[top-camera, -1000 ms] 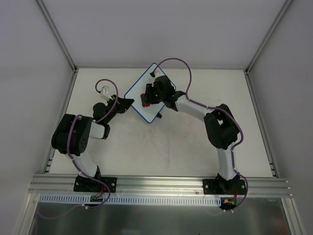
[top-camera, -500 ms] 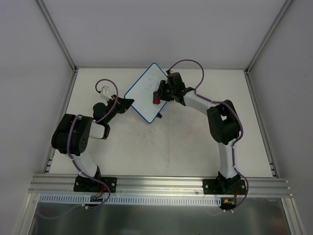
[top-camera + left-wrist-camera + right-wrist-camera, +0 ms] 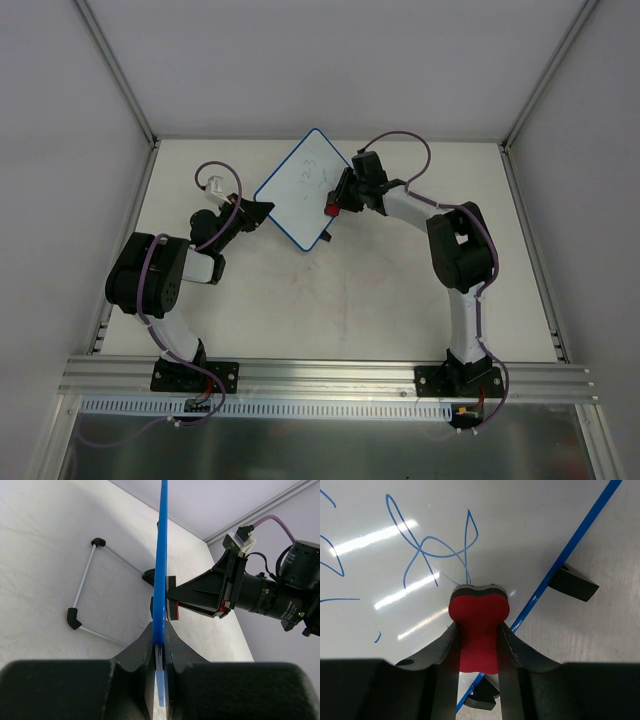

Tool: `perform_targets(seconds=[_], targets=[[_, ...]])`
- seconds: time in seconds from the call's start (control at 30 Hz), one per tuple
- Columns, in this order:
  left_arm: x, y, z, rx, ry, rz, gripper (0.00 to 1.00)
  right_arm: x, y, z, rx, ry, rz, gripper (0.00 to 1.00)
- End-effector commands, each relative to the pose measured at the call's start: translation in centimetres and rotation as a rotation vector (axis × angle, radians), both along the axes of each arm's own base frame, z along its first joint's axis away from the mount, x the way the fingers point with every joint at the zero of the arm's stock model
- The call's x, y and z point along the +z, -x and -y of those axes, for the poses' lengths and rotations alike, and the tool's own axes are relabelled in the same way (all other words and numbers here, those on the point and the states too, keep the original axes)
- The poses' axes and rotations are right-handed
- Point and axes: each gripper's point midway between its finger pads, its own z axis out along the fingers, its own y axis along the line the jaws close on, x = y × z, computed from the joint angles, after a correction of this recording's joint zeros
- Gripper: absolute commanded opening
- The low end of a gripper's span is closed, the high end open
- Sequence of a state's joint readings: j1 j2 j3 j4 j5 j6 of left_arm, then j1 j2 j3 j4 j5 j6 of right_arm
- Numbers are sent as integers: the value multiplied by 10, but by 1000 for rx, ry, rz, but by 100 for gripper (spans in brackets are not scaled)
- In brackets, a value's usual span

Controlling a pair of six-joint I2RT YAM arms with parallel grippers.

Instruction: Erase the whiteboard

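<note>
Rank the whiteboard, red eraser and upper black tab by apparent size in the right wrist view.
whiteboard, filling most of the frame
red eraser, inflated by nearness to the camera
upper black tab

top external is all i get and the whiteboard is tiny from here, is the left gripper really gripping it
Observer: Yes. In the left wrist view the left gripper is shut on the thin blue edge of the whiteboard, seen edge-on.
Operator: is the eraser on the board
Observer: The right wrist view shows the red eraser clamped in the right gripper, with its dark pad against the white surface, close to the rim.
Operator: any ink left
Observer: Yes, blue scribbles lie just beyond the eraser's tip.
</note>
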State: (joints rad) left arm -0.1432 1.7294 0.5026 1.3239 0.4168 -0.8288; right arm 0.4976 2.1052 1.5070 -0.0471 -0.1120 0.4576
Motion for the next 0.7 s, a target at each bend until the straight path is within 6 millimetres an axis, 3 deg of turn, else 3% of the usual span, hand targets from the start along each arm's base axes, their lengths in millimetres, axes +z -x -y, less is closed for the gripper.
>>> perform_targets(seconds=[0.0, 0.33, 0.5, 0.67], targets=[[79, 10, 12, -67, 12, 384, 0, -17, 13, -2, 20, 43, -51, 0], [78, 9, 13, -73, 12, 382, 0, 40, 30, -64, 274, 94, 192, 0], [78, 10, 14, -76, 12, 382, 0, 58, 40, -89, 380, 49, 269, 0], [78, 10, 14, -76, 12, 382, 0, 64, 54, -106, 476, 19, 289, 0]])
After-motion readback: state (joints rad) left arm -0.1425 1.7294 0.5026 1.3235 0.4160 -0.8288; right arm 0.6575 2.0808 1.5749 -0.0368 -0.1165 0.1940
